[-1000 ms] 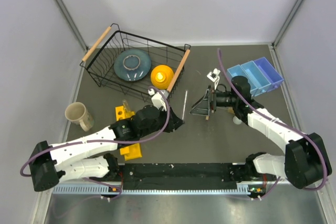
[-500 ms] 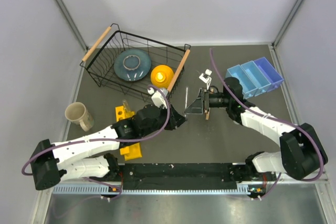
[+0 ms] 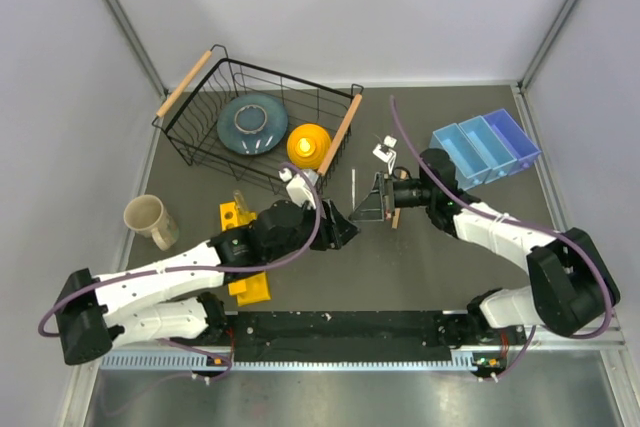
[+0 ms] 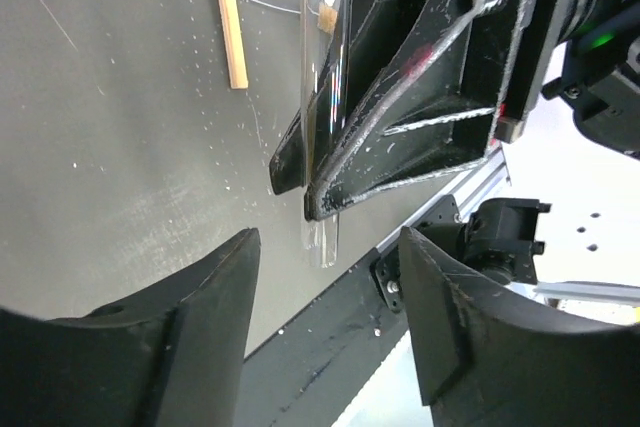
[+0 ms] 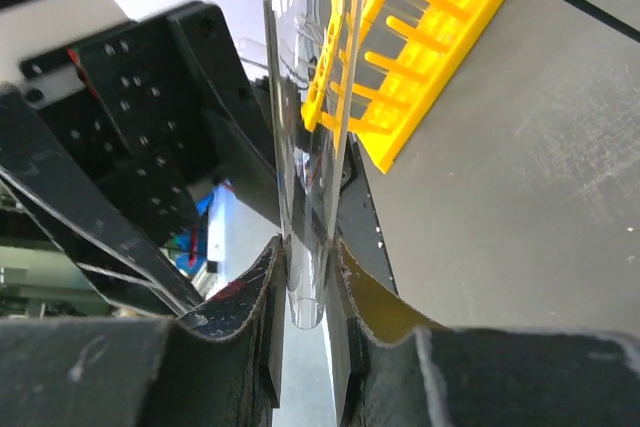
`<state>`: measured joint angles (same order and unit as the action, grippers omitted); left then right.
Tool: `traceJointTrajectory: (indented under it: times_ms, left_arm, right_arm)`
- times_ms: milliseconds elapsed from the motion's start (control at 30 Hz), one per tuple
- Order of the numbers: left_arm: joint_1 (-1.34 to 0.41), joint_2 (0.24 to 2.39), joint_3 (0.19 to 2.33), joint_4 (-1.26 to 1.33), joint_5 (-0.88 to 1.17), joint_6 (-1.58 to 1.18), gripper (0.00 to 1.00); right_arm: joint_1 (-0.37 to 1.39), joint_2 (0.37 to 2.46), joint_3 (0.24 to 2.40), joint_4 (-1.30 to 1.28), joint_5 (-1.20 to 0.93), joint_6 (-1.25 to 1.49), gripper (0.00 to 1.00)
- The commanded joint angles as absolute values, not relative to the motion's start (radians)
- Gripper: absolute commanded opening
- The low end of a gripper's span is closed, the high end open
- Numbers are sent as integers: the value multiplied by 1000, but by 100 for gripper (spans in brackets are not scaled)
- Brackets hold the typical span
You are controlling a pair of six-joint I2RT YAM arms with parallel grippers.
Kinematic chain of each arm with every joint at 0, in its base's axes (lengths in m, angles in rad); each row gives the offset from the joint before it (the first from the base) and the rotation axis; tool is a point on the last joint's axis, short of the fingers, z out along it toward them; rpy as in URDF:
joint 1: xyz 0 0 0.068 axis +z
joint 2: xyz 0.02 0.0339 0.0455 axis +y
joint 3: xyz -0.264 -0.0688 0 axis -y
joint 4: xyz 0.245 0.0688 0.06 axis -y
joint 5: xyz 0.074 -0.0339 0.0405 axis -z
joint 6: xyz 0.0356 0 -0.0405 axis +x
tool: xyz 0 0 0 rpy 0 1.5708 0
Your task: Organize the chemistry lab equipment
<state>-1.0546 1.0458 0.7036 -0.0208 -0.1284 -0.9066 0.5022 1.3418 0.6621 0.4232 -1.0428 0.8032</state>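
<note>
Glass tube (image 5: 303, 137) is found clamped between the fingers of the right gripper (image 5: 305, 282), whose jaws are drawn in narrowly on it near one end. From above, it is seen at mid-table, just right of the black wire basket (image 3: 300, 97). The left gripper (image 4: 328, 242) is held with jaws parted, one finger to either side of the tube's end, neither touching it. A pale wooden stick (image 4: 228, 17) is noted lying flat on the table (image 3: 420, 267) close by. A yellow rack (image 5: 430, 37) is seen beyond the tube.
</note>
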Motion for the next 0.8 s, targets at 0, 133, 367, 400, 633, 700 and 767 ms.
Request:
traceJointTrajectory:
  times_ms: [0, 133, 367, 400, 633, 700, 767]
  left_arm:
    - [-1057, 931, 718, -103, -147, -893, 70]
    - [-1036, 825, 727, -227, -183, -890, 93]
    - [-810, 787, 877, -500, 99, -876, 99]
    - [-755, 793, 888, -506, 148, -876, 99]
    - [-672, 894, 943, -518, 320, -838, 99]
    - [-670, 919, 957, -520, 357, -819, 97]
    - [-669, 946, 959, -515, 382, -808, 91]
  right_arm:
    - [520, 1282, 709, 321, -1028, 635, 11]
    - [555, 1262, 718, 215, -1011, 473, 10]
    - [675, 1261, 770, 3, -979, 216, 9]
    - [695, 1264, 787, -15, -982, 200, 9]
    - [782, 1275, 831, -175, -976, 35, 10]
    - [788, 1279, 841, -186, -977, 25, 10]
    - [796, 1282, 848, -193, -977, 14, 10]
